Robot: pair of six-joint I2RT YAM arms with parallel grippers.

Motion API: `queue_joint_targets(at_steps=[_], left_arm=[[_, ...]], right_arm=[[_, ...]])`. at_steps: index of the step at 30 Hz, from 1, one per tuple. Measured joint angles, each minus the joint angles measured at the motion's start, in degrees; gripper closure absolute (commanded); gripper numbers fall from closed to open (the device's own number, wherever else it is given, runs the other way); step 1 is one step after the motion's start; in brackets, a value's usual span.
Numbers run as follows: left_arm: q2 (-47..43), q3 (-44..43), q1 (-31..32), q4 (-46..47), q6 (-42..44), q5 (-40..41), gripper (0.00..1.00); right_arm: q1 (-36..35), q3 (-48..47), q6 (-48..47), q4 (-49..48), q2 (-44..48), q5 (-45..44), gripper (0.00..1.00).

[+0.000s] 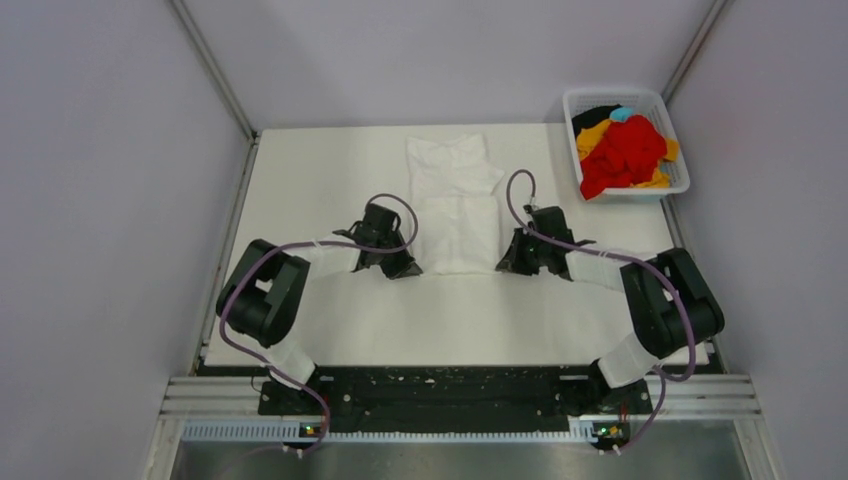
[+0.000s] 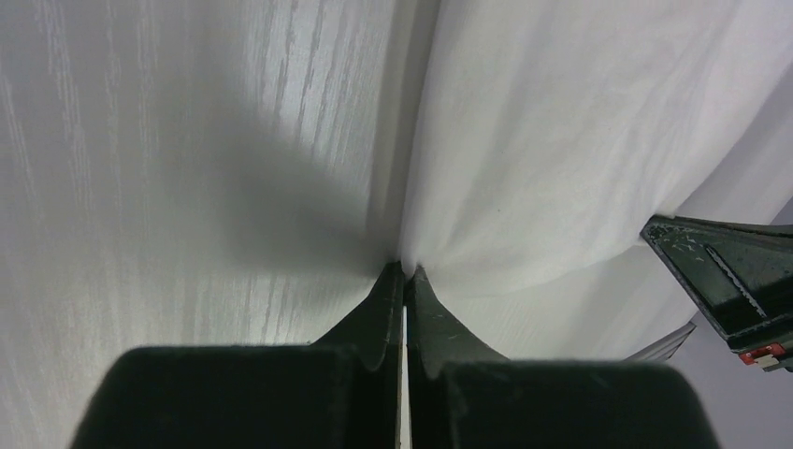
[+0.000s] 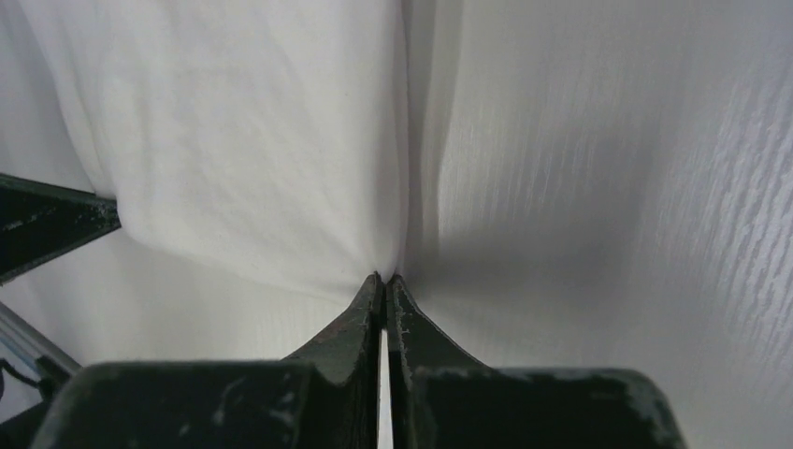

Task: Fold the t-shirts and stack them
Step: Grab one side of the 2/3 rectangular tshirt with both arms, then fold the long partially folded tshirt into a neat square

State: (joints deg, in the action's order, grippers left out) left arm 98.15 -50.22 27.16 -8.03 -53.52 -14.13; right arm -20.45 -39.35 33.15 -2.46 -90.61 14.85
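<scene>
The white t-shirt [image 1: 455, 200] lies on the table partly folded, collar end far. My left gripper [image 1: 410, 268] is shut on its near left corner, and my right gripper [image 1: 503, 266] is shut on its near right corner. In the left wrist view the closed gripper [image 2: 405, 269] pinches the white cloth [image 2: 552, 159]. In the right wrist view the closed gripper [image 3: 384, 278] pinches the cloth [image 3: 252, 150]. Red [image 1: 625, 155], yellow-orange [image 1: 592, 133], black [image 1: 592, 115] and light blue [image 1: 622, 114] shirts lie bunched in the basket.
The white mesh basket [image 1: 578, 105] stands at the far right corner of the white table [image 1: 330, 170]. Grey walls close in the table on the left, back and right. The other arm's gripper shows at the edge of each wrist view [image 2: 729, 281] [image 3: 47, 224].
</scene>
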Motion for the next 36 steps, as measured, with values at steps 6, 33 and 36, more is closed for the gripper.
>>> queue_joint_targets(at_steps=[6, 33, 36], left_arm=[[-8.2, 6.9, 2.1, -3.8, -0.2, 1.0, 1.0], [-21.1, -12.1, -1.5, -16.0, 8.9, 3.9, 1.0], [-14.1, -17.8, -2.7, -15.2, 10.6, 3.9, 1.0]], right_arm=[[0.0, 4.7, -1.9, 8.7, 8.2, 8.6, 1.0], [6.4, -18.1, -2.1, 32.9, 21.3, 18.3, 1.0], [7.1, -21.5, -2.1, 30.7, 17.2, 14.4, 1.0]])
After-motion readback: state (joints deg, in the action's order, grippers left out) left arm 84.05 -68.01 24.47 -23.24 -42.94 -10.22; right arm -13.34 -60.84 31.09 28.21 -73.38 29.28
